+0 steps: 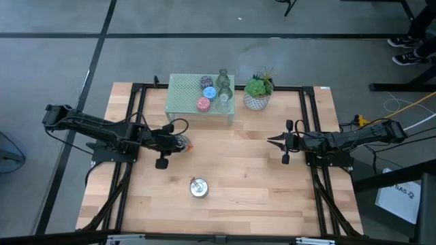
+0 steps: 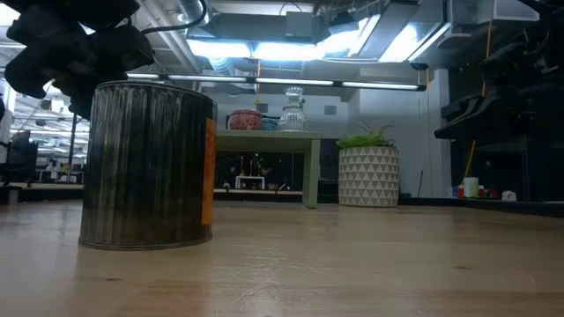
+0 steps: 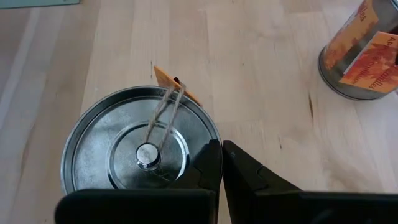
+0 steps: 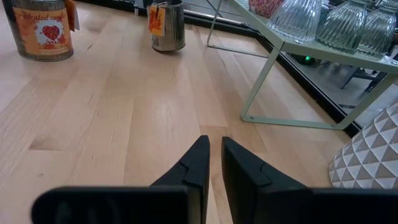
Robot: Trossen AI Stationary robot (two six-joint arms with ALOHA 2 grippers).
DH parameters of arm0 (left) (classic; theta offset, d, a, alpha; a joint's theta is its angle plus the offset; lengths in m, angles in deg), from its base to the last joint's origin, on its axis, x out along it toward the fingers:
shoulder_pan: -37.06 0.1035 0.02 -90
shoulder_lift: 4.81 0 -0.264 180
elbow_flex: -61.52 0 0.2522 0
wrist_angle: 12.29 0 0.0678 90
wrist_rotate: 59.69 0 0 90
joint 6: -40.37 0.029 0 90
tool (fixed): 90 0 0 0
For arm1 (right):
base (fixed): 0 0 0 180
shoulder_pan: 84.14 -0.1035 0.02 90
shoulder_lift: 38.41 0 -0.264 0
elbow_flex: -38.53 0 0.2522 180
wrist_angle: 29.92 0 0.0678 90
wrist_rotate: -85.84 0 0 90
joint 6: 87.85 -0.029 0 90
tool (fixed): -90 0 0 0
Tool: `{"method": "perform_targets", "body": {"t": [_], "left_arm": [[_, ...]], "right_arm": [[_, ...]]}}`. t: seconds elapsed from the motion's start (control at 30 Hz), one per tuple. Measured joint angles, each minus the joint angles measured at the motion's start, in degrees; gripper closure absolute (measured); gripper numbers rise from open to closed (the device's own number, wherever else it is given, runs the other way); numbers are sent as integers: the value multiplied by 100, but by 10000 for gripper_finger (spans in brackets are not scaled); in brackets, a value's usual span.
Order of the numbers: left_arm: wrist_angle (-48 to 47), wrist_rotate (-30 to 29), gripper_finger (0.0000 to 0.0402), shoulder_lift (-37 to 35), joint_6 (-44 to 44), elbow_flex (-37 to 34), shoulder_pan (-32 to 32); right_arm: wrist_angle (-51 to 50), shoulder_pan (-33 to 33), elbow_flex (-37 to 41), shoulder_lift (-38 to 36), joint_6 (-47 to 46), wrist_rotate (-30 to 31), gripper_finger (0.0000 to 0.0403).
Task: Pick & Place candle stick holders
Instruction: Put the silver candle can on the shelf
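Pale wooden planks form the bench (image 1: 231, 184), framed by dark rails. Two shiny silver tins with orange labels stand on it: one (image 1: 198, 188) near the front middle, the other (image 3: 140, 149) directly under the left claw (image 3: 222, 163), with a twine loop on its ribbed round lid. Left claw is pressed together, over the tin's rim, the arm stretched low from the left. Right claw (image 4: 214, 163) hovers pressed together, holding nothing, on the right side. Pink, blue and ribbed clear glass holders (image 1: 224, 96) sit on the mint mesh stand (image 1: 184, 95) at the back, beside a potted plant (image 1: 258, 92).
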Motion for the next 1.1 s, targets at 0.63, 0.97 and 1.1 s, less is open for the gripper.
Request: {"method": "perform_targets", "body": {"t": [0.63,0.97,1.1], "left_arm": [[-42,348,398,0,204,0,-2],[-81,-14,398,2,396,106,0],[-116,-182,398,0,432,116,-2]], "right_arm": [[0,1,0,0,1,11,359],[0,0,0,0,0,7,359],[0,0,0,0,2,-11,359]]}}
